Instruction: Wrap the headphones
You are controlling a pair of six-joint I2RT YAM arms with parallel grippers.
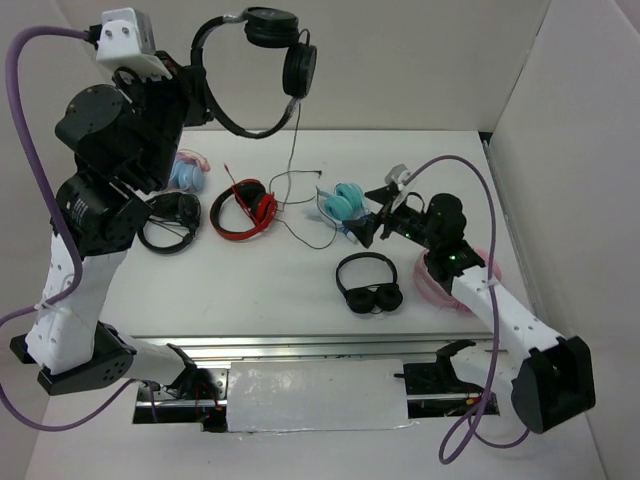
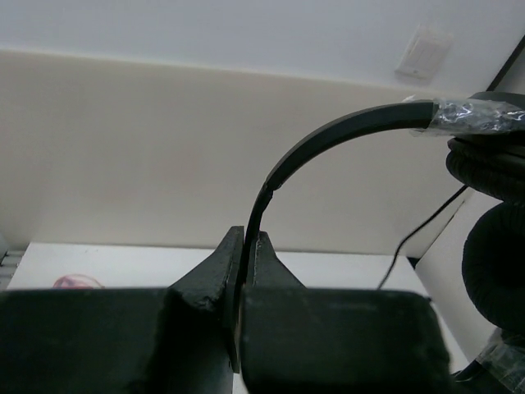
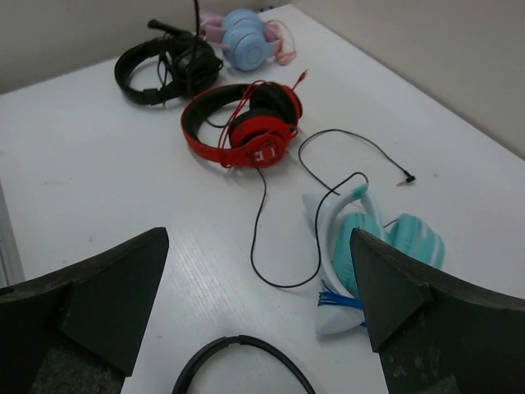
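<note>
My left gripper (image 1: 203, 92) is raised high above the table's back left and is shut on the slim headband of the black headphones (image 1: 262, 72). Its small round earcups hang at the upper right. In the left wrist view the headband (image 2: 328, 135) rises from between my closed gripper (image 2: 244, 246), with an earcup (image 2: 492, 263) at the right edge. The thin black cable (image 1: 293, 140) hangs down to the table and lies there in loops (image 3: 253, 246). My right gripper (image 1: 366, 218) is open and empty, well above the table near those loops (image 3: 259, 238).
On the table lie red headphones (image 1: 245, 208), a teal pair (image 1: 345, 202), a black padded pair (image 1: 368, 285), a black mic headset (image 1: 170, 220), a light blue pair (image 1: 188, 172) and a pink pair (image 1: 435, 282) under the right arm. White walls stand behind and to the right.
</note>
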